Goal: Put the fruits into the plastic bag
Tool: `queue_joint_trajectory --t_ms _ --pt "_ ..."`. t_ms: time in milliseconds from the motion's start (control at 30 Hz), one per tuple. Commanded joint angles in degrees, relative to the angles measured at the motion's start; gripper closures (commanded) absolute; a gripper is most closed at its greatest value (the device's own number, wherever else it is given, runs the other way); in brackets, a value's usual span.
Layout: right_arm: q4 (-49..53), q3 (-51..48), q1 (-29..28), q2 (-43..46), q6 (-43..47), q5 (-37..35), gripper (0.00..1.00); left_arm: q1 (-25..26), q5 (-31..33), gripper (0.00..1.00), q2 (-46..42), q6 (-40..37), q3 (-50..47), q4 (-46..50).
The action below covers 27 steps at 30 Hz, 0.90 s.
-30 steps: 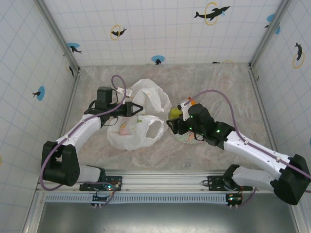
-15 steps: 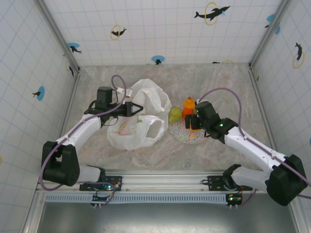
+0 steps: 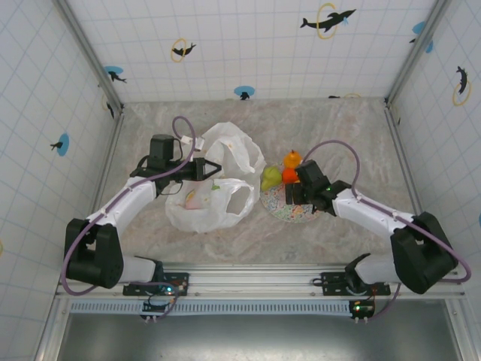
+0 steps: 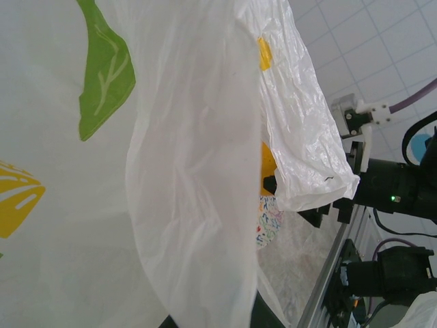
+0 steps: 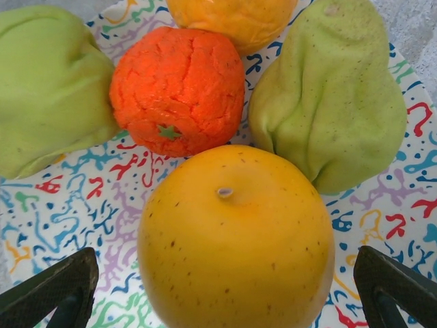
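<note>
With right pincer (image 5: 222, 290) gaping wide astride yellow fruit (image 5: 235, 239) on plate (image 5: 68, 205), right of plastic bag (image 3: 184, 216) clamped by left pincer (image 3: 214, 170): looks light, smooth, slippery; needs gripping across its middle.

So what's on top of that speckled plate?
Close up, five toy fruits: a smooth yellow fruit nearest, a bumpy orange behind it, a green pear left, another pear right, an orange-yellow fruit at the back. From above, the right arm hides much of the plate.
</note>
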<state>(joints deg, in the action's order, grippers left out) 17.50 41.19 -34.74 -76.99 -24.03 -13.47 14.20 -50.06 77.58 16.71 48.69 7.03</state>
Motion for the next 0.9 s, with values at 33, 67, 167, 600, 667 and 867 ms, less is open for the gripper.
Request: queue_joint_trajectory --t_ms 33,67,167,600,667,867 --pt "-3.63 -1.20 0.47 -2.63 -0.33 -0.86 0.04 0.14 0.12 1.00 0.47 -0.73 0.75 0.84" --pt "-3.80 -1.12 0.55 -3.35 -0.19 -0.97 0.04 0.18 0.06 1.00 0.54 -0.80 0.79 0.85" --pt "-4.75 -1.12 0.64 -4.94 0.38 -1.48 0.07 0.18 0.06 1.00 0.55 -0.78 0.80 0.89" --pt "-4.88 -3.10 0.73 -4.09 0.80 -1.59 0.24 0.22 0.05 1.00 0.64 -0.72 0.85 0.96" --pt "-4.45 -3.55 0.73 -2.94 0.67 -1.58 0.25 0.20 -0.10 1.00 0.65 -0.80 0.81 0.96" --pt "-2.92 -4.10 0.73 0.57 0.33 -1.47 0.27 0.16 -0.17 1.00 0.73 -0.76 0.80 0.78"
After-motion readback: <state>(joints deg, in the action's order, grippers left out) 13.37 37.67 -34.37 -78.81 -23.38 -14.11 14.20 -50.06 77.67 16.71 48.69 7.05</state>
